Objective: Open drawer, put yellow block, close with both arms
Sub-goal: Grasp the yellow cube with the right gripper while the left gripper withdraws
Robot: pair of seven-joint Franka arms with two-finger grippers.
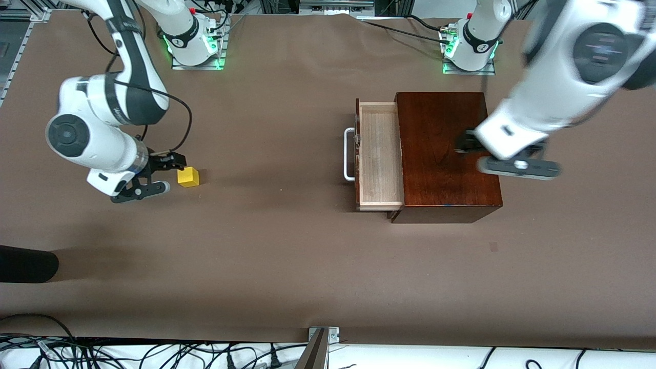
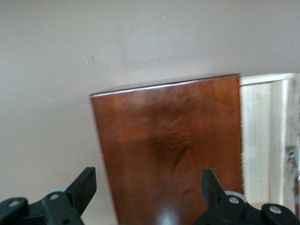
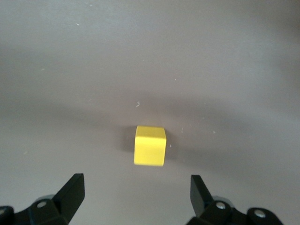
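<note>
The drawer (image 1: 379, 154) is pulled out of the mahogany box (image 1: 441, 154) toward the right arm's end, and its pale tray is empty. Its white loop handle (image 1: 349, 154) shows at its front. The yellow block (image 1: 188, 177) sits on the brown table, well away from the drawer, at the right arm's end. My right gripper (image 1: 165, 174) is open and well above the table, with the block ahead of its fingertips and not between them; the right wrist view shows the block (image 3: 150, 145) ahead of the gripper (image 3: 136, 190). My left gripper (image 1: 469, 146) is open over the box top (image 2: 168, 154), empty (image 2: 146, 187).
A dark rounded object (image 1: 25, 264) juts in at the table's edge at the right arm's end, nearer the front camera. Cables (image 1: 154, 353) run along the near edge. The arm bases (image 1: 195, 41) stand at the table's back edge.
</note>
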